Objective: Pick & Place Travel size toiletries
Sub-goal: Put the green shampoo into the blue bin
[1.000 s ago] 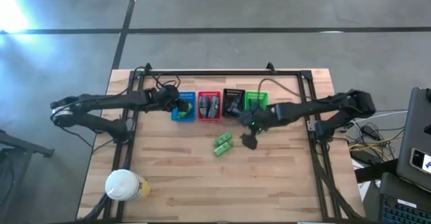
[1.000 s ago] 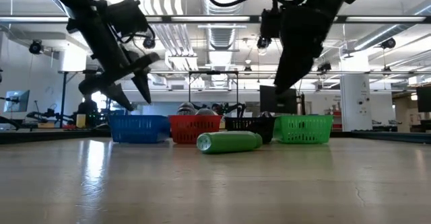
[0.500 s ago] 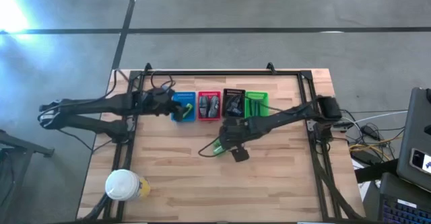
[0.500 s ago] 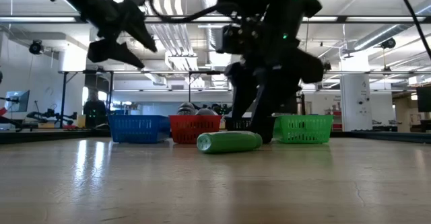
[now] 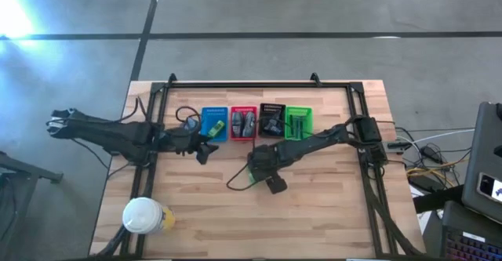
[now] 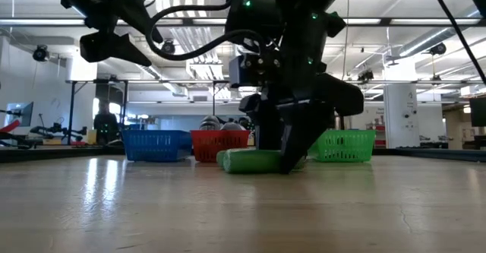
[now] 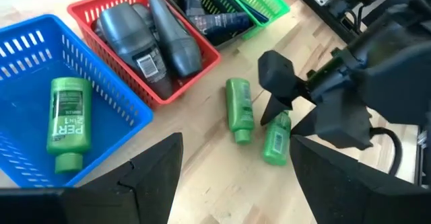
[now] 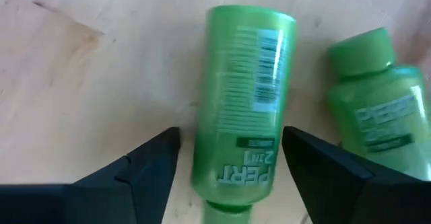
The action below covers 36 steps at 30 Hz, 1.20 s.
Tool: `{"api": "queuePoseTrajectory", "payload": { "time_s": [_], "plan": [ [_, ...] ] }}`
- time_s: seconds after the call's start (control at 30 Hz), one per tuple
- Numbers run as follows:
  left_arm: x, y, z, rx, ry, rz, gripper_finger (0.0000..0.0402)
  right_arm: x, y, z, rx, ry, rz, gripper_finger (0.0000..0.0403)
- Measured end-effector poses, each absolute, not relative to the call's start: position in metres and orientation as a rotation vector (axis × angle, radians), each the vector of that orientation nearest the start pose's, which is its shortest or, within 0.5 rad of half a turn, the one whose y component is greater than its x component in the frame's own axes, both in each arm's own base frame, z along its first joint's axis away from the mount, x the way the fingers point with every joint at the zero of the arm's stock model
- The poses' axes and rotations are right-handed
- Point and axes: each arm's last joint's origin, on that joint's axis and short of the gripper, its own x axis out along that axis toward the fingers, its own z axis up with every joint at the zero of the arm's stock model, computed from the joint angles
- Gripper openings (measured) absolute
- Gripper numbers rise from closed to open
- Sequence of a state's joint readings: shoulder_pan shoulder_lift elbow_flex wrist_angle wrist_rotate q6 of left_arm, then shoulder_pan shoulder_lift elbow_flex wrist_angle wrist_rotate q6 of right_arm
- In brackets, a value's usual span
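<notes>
Two bright green tubes lie on their sides on the wood in front of the baskets, one (image 8: pixel 242 116) next to the other (image 8: pixel 374 116); the low view shows one green tube (image 6: pixel 250 160). My right gripper (image 8: pixel 229 135) is open and low over the first tube, one finger on each side along its length; I cannot tell if they touch. My left gripper (image 7: pixel 236 150) is open and empty, raised near the blue basket (image 5: pixel 213 124). That basket holds one green tube (image 7: pixel 67 120). Grey tubes (image 7: pixel 158 39) fill the red basket (image 5: pixel 243 123).
The black basket (image 5: pixel 272 120) holds dark tubes, and the green basket (image 5: pixel 298 121) stands at the right end of the row. A white-lidded cup (image 5: pixel 143 215) stands near the table's near left corner. Bare wood lies toward the near edge.
My right gripper has swung from beside the green basket toward the table's left and near side and come down over the green tubes. My left gripper has drawn back from over the blue basket toward the near edge and risen.
</notes>
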<state>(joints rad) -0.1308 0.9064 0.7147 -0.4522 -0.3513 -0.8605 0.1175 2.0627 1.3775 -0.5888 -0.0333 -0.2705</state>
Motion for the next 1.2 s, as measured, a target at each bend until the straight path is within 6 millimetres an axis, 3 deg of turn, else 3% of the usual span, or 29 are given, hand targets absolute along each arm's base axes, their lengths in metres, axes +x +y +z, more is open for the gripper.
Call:
{"api": "queuePoseTrajectory", "payload": {
  "time_s": [0.2,0.37,0.47,0.57,0.7,0.9,1.2],
  "plan": [
    [0.185,-0.022,0.266,-0.631,0.51,0.418,0.0278,0.4,0.048,0.131,-0.183,1.294,0.345,0.0216],
    [0.19,-0.04,0.261,-0.43,0.582,0.255,0.0278,0.396,0.039,0.147,-0.067,1.288,0.286,0.0149],
    [0.197,-0.057,0.252,-0.296,0.648,0.124,0.0278,0.395,0.026,0.169,0.047,1.224,0.266,0.0126],
    [0.207,-0.075,0.241,-0.143,0.683,0.039,0.0278,0.393,0.011,0.188,0.193,1.166,0.265,0.0126],
    [0.224,-0.093,0.229,0.115,0.61,0.05,0.0278,0.39,-0.004,0.203,0.408,1.133,0.311,0.0138],
    [0.257,-0.1,0.224,0.428,0.542,0.108,0.0278,0.388,-0.004,0.21,0.493,1.115,0.37,0.0134],
    [0.298,-0.091,0.216,0.457,0.528,0.091,0.0278,0.398,-0.004,0.234,0.452,1.027,0.413,0.0135]
  ]
}}
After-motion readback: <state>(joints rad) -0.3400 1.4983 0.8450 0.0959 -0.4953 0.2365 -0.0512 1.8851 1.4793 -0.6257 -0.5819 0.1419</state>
